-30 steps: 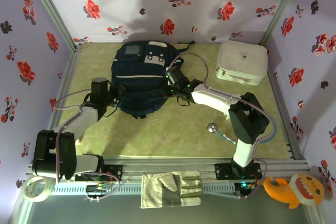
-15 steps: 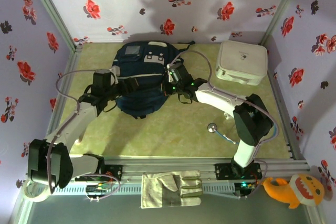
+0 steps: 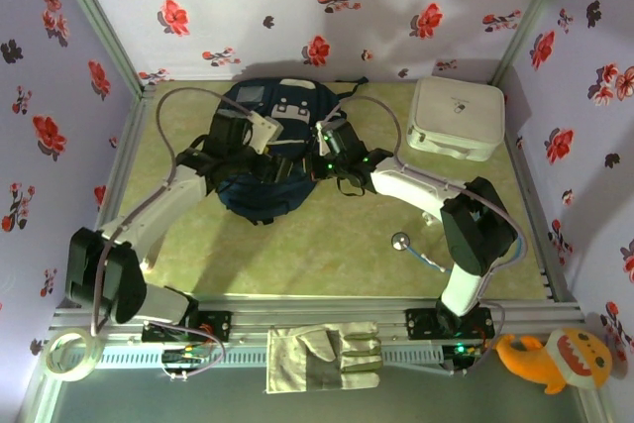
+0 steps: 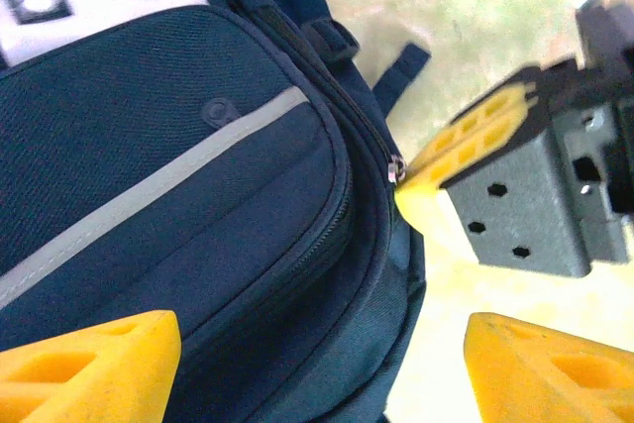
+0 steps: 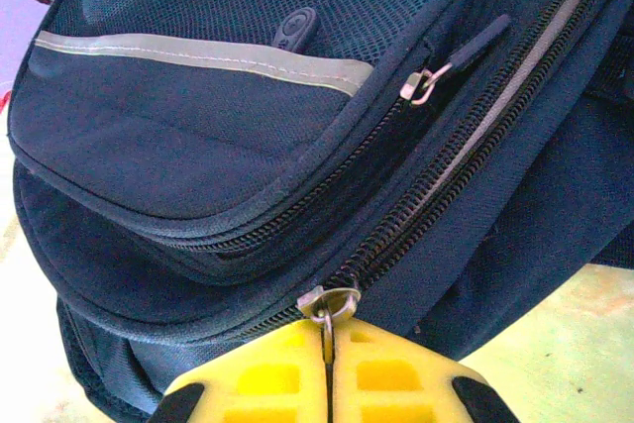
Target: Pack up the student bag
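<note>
Student bag (image 3: 260, 195) is lying flat on the green surface (image 3: 327, 255), toward the back & left of centre. Its front pocket is facing up & the grey panel end is pointing at the back wall. R end effector (image 5: 332, 344) is sitting at the bag's right side & is clamping its yellow pads shut on the main zip pull (image 5: 329, 306), w/ the metal ring poking out just above the pads. Front pocket zip pull (image 5: 421, 84) is hanging free further up the bag. L end effector (image 4: 317, 373) is hovering over the bag w/ fingers spread wide, gripping nothing, the bag's edge showing btwn them. White zip case (image 3: 456, 118) is sitting in the back right corner, well apart from the bag. Work glove (image 3: 322, 357) is lying on the front rail btwn the arm bases. Orange plush shark (image 3: 555, 359) is sitting at the rail's right end.
</note>
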Controlling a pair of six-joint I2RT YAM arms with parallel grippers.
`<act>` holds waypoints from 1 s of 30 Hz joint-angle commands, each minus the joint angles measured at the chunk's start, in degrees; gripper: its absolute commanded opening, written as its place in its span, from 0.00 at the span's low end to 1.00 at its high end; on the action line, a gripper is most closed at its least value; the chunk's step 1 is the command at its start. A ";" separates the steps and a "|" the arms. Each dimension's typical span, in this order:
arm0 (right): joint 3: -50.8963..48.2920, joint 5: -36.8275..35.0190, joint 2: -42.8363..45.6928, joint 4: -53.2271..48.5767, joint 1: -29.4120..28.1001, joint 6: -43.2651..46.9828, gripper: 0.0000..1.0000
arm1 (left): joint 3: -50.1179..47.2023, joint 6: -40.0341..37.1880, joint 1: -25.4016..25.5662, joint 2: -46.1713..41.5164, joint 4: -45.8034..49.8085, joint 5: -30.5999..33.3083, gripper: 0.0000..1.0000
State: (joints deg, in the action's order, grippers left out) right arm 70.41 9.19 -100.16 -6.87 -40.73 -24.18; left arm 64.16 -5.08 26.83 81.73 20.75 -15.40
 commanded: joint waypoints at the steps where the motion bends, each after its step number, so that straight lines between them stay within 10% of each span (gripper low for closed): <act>1: -0.56 2.24 3.43 3.28 0.13 -0.68 0.00 | 3.22 -12.33 0.30 3.52 4.93 1.77 0.75; 23: -2.55 2.76 4.89 4.42 0.26 -1.85 0.00 | 21.33 -26.18 -0.35 20.46 18.11 1.62 0.46; 30: -2.74 2.46 5.05 4.36 0.21 -1.88 0.00 | 22.63 -25.16 -0.46 19.73 19.52 1.28 0.61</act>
State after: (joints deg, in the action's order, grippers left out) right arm 68.14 9.54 -98.54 -4.49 -40.53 -25.54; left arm 85.03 -30.00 26.96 100.71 40.32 -15.90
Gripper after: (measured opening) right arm 0.064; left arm 0.605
